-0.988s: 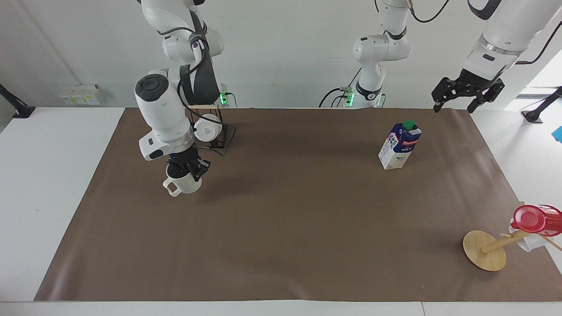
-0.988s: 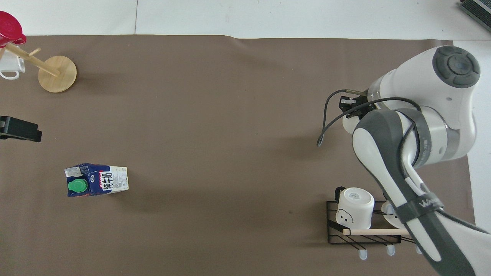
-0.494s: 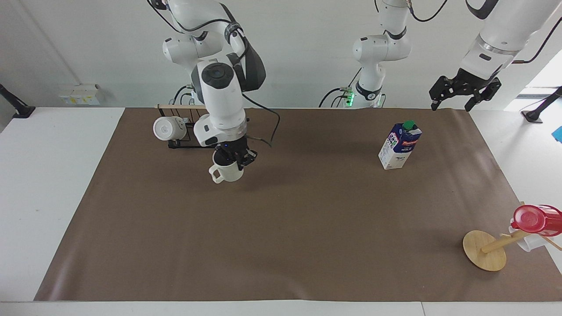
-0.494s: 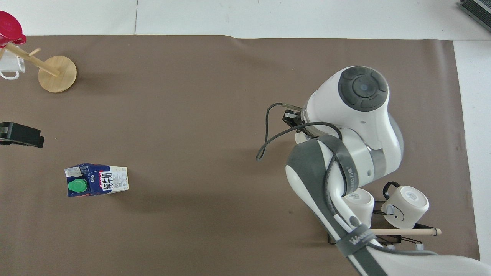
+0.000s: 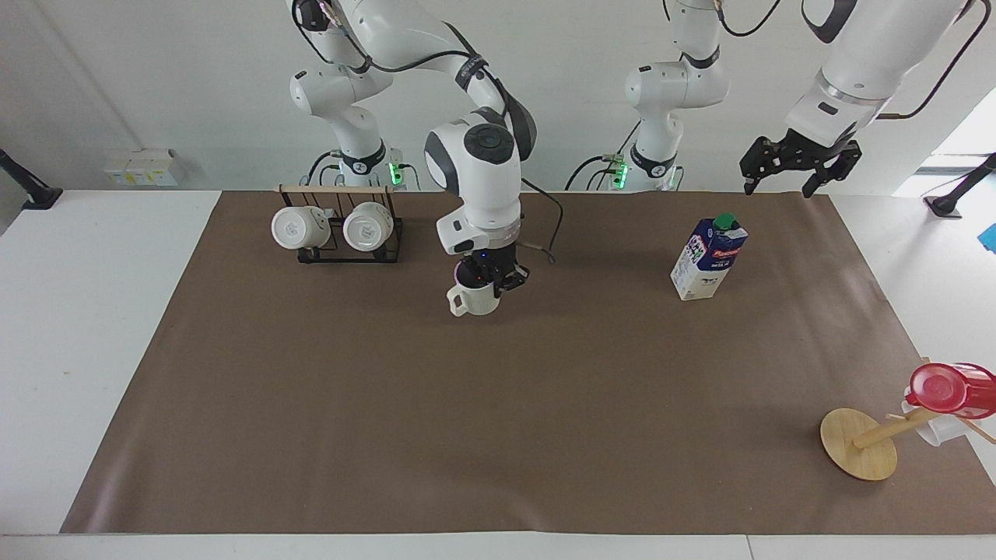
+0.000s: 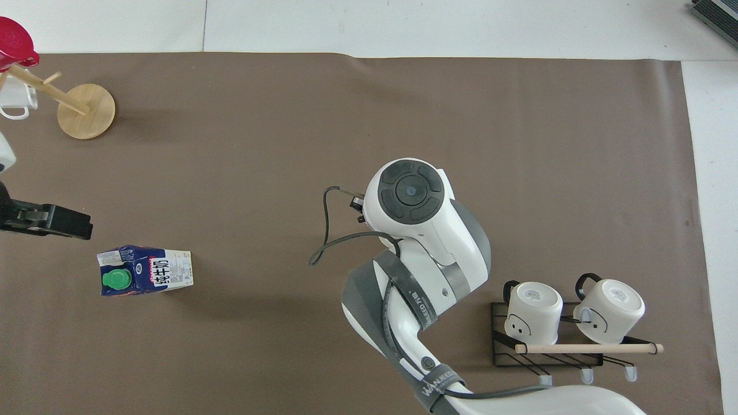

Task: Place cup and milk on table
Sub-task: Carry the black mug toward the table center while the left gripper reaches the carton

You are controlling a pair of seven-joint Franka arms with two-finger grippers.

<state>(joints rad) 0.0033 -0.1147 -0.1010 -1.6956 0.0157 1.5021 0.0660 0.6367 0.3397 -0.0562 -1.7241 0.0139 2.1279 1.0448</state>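
The cream-white cup (image 5: 475, 300) hangs upright from my right gripper (image 5: 489, 281), which is shut on its rim, low over the middle of the brown mat of the table (image 5: 545, 435). I cannot tell whether the cup touches the mat. In the overhead view the right arm's wrist covers both cup and gripper. The milk (image 5: 706, 257) (image 6: 145, 271) stands upright on the mat toward the left arm's end. My left gripper (image 5: 794, 160) (image 6: 47, 222) hangs open and holds nothing, in the air beside and above the carton.
A black wire rack (image 5: 342, 233) (image 6: 565, 334) with two white mugs stands near the right arm's base. An upright wooden stand (image 5: 858, 444) (image 6: 86, 110) carrying a red mug and a white mug sits at the mat's corner at the left arm's end, far from the robots.
My right arm has carried the cup from the right arm's end of the mat, past the mug rack, toward the middle. The left gripper has drifted slightly toward the milk.
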